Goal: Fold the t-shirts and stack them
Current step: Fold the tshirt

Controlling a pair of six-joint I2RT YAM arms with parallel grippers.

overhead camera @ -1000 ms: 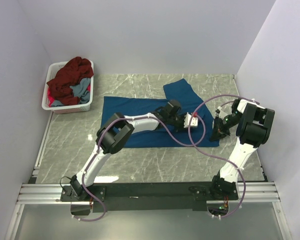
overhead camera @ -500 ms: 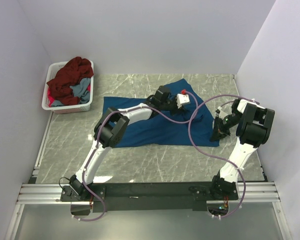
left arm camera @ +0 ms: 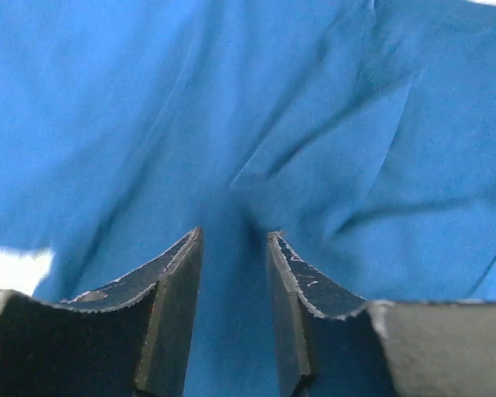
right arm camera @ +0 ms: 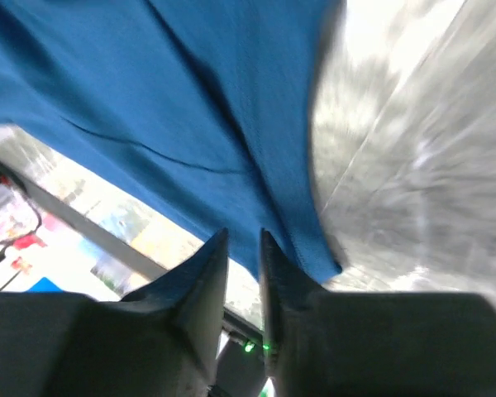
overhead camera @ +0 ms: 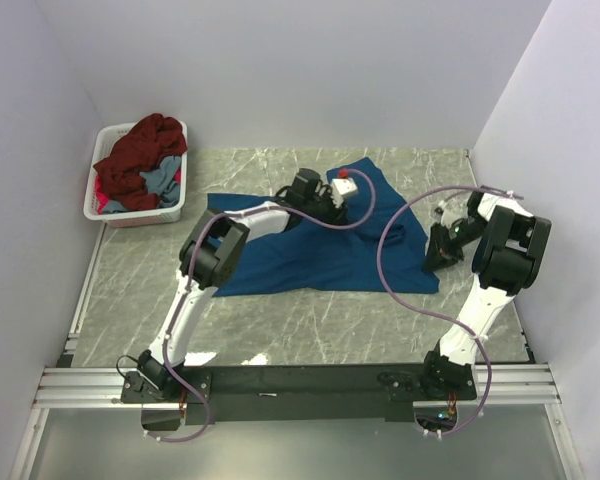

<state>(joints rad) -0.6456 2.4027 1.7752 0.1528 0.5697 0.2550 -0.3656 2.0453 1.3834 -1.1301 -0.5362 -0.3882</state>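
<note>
A white basket (overhead camera: 140, 214) stands at the counter's (overhead camera: 280, 320) far left corner. A maroon t-shirt (overhead camera: 135, 155) is heaped in it, rising above the rim and spilling toward its far side. Under that, at the basket's right, lies a grey-blue t-shirt (overhead camera: 161, 181).

The blue t-shirt (overhead camera: 300, 255) lies outside the basket, spread on the counter around the middle. Its long axis runs left to right, parallel to the near edge. Its left end is squared off just right of the basket. Near its right end a broad flap points up toward the far edge, and the right-hand corner reaches out toward the right edge. The cloth is rumpled rather than flat, with soft ridges across it.

The left pincer (left arm camera: 234, 238) hangs over the far part of the blue t-shirt, beside the flap. Its jaws stand partly apart with nothing between them. Blue cloth shows through the gap, and a raised fold sits just ahead of the tips.

The right pincer (right arm camera: 243, 237) is at the shirt's right-hand corner, near the right edge. Its jaws are drawn in to a narrow slit. The hem of the blue cloth runs right at its fingertips, but I cannot tell whether they have hold of it.
</note>
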